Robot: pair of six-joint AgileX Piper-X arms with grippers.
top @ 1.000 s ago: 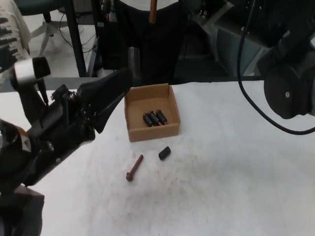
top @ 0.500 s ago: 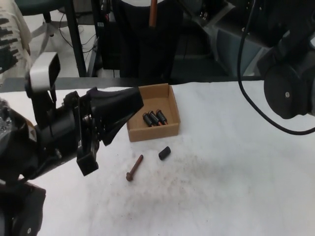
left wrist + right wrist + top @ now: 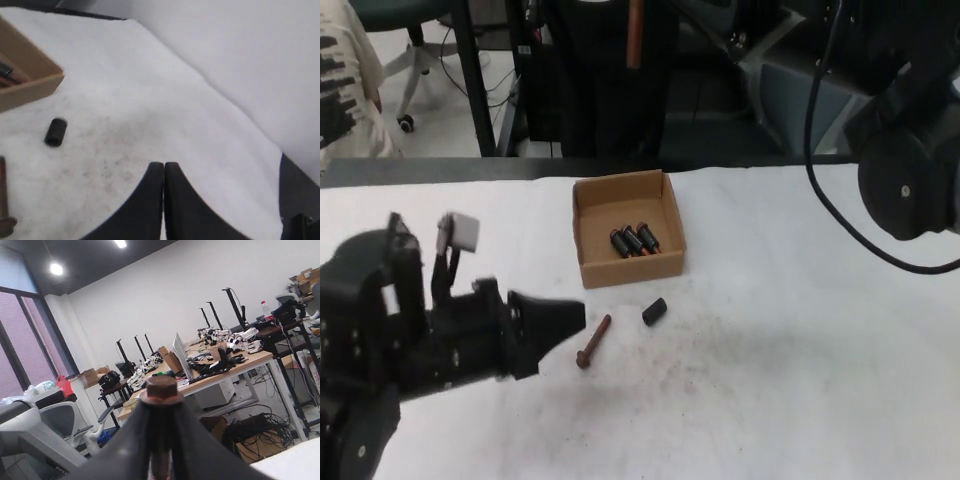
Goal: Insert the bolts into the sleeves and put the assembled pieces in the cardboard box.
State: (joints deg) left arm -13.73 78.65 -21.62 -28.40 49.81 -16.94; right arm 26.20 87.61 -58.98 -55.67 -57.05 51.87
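Three assembled pieces (image 3: 634, 240) are lying in the cardboard box (image 3: 630, 270); one loose bolt (image 3: 593, 340) and one sleeve (image 3: 654, 311) are lying just outside. The left gripper (image 3: 163, 166) is hovering low, fingers closed and empty. The raised right gripper (image 3: 161, 407) is clamping a second bolt (image 3: 161, 388).

Three assembled pieces (image 3: 634, 240) lie side by side in the cardboard box (image 3: 620, 272) on the bench (image 3: 800, 350). A sleeve (image 3: 654, 312) lies just in front of the box's right front corner. The loose bolt (image 3: 592, 341) lies farther in front of the box, with the left gripper (image 3: 578, 318) just to its left. The held bolt (image 3: 161, 387) stands between the fingers of the right gripper (image 3: 161, 407).
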